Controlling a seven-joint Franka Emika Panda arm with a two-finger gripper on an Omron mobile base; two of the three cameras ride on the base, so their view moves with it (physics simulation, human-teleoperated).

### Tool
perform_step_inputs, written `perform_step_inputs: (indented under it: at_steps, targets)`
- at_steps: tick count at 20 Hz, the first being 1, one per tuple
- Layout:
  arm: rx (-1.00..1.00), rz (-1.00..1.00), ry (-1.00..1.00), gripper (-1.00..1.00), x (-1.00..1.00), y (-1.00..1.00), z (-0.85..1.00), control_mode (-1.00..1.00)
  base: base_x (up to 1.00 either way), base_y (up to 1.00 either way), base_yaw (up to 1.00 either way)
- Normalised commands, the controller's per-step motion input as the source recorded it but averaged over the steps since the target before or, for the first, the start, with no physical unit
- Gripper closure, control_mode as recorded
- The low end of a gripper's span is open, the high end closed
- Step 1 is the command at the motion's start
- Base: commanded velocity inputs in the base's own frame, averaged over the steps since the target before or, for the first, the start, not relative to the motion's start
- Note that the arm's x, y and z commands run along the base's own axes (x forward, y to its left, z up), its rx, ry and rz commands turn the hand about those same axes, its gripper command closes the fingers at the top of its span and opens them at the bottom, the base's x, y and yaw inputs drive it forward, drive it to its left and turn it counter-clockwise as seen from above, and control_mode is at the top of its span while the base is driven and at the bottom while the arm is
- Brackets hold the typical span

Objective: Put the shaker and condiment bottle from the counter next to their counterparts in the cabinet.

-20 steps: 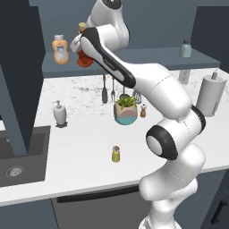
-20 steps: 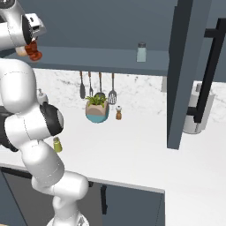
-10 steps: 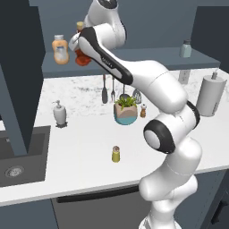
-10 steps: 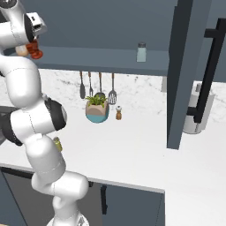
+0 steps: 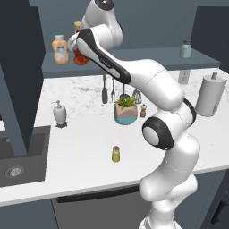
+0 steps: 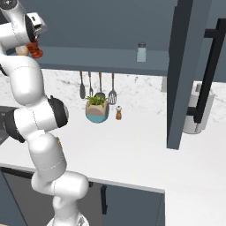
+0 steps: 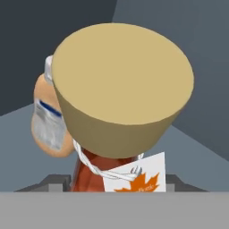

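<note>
Rendering flat and even, soft overhead light, no glare anywhere. Casting faint soft shadows under the plant pot (image 5: 125,112) and the shaker (image 5: 116,154) on the white counter (image 5: 85,134). Staying dim inside the cabinet (image 5: 134,58) (dark panels soaking light). Showing the tan cap (image 7: 123,89) huge, edges sharp, no blur or lens warp.

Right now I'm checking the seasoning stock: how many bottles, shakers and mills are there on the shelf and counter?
Bottles: 2, the orange bottle and the red-brown bottle, both at the shelf.
Shakers: 2, the grey-green shaker on the shelf, the yellow shaker on the counter.
Mills: 1, the pepper mill on the counter.
Total: 5
</note>
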Motion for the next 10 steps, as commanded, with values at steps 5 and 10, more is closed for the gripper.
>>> perform_step_inputs:
  at_steps: [5,10]
  targets:
    - [0.00,0.00,0.00,1.00,0.27,0.01,-0.48,-1.00,0.00,0.00,0.00]
    - [0.00,0.00,0.00,1.00,0.35,0.00,-0.53,-1.00,0.00,0.00,0.00]
